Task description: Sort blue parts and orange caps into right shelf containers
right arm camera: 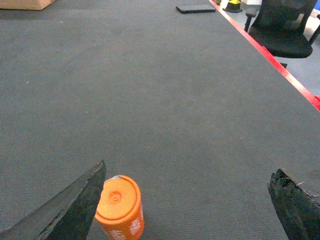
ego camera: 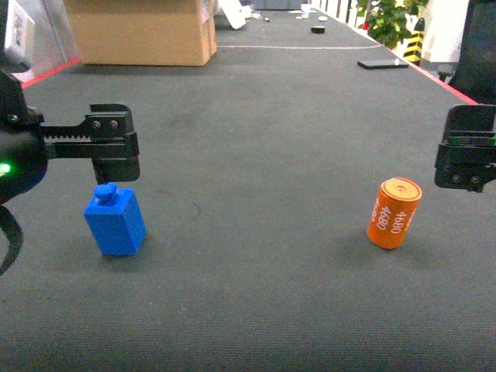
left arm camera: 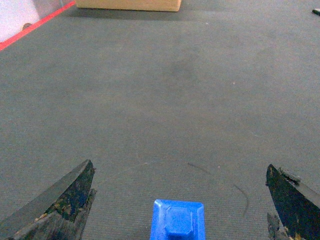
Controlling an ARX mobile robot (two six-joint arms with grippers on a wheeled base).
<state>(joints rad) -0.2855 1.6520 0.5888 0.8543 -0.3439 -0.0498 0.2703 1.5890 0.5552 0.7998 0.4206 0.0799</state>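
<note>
Nearest the robot, a blue part [ego camera: 115,220], a small block with a knob on top, stands upright on the dark grey mat [ego camera: 256,155], and the left gripper [left arm camera: 180,200] hangs just above it with its jaws spread wide and nothing held. The step in hand looks like the reach before the first pick, and the next move calls for lowering straight down so the fingers bracket the block before closing. To the right, an orange battery cell [ego camera: 394,212], a short rounded cylinder with white digits on its side, stands upright. The right gripper [right arm camera: 187,200] is also released and empty, but the cell sits by its left finger, so it should shift left first. Farther back sits a cardboard box [ego camera: 139,31]; no shelf containers show.
</note>
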